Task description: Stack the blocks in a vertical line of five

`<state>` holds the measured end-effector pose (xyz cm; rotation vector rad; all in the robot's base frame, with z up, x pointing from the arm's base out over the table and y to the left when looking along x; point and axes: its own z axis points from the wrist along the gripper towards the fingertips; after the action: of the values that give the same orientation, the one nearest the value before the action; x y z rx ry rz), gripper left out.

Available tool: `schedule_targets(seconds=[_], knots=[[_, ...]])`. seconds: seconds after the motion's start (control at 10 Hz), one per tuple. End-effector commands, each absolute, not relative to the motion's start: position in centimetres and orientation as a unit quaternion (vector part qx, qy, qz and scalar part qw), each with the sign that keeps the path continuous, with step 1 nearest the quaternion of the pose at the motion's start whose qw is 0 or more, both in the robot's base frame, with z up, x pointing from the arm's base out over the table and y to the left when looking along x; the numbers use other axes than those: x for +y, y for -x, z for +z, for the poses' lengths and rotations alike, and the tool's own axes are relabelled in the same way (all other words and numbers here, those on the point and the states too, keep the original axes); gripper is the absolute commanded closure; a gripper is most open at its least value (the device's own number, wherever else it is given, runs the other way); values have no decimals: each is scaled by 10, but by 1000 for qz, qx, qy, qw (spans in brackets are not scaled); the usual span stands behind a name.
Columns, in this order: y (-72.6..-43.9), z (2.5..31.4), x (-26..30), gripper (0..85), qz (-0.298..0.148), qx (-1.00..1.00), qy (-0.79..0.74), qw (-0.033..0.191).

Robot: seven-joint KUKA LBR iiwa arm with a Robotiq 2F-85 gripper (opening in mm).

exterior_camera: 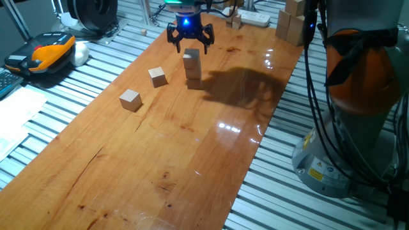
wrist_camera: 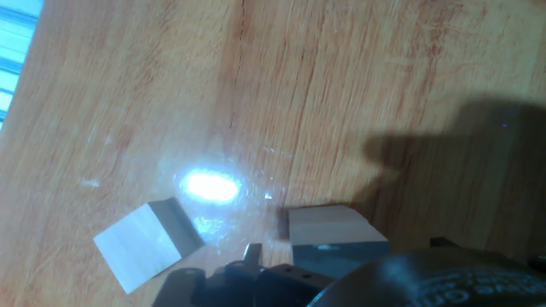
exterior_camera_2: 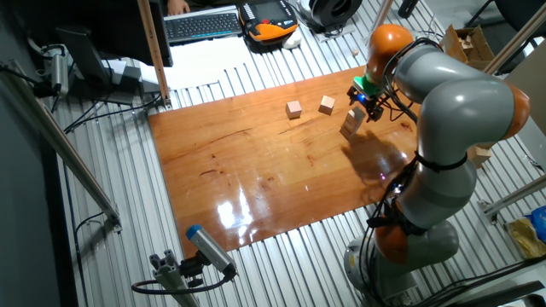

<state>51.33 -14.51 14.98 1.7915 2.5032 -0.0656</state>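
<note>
In one fixed view the gripper [exterior_camera: 190,39] hung in the upper middle of the frame, just above a stack of blocks [exterior_camera: 192,69], its black fingers [exterior_camera: 173,36] spread apart with nothing between them and a blue light glowing on its body. The stack stood upright on the wooden tabletop [exterior_camera: 192,160], and appeared to be three cubes high, though the seams were hard to count. Left of it lay two loose cubes: one block [exterior_camera: 157,76] near the stack, another block [exterior_camera: 130,99] farther toward the lower left, each apart from the others. Larger pale wooden blocks [exterior_camera: 293,22] sat at the upper right beside a white power strip [exterior_camera: 254,18].

In the other fixed view the stack [exterior_camera_2: 352,122] stood in the upper right, under the gripper [exterior_camera_2: 368,101].

In the hand view, the stack's top face [wrist_camera: 328,230] showed at bottom centre and a loose cube [wrist_camera: 141,247] at lower left.
</note>
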Motion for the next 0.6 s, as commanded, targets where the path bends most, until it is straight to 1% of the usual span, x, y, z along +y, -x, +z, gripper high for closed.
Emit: schedule_targets(seconds=[0.0,0.3,0.5], knots=[[-513,151,-145,0,-21,813,-581,32],[-510,158,-146,0,-23,814,-579,32],[-508,170,-144,0,-32,815,-577,32]])
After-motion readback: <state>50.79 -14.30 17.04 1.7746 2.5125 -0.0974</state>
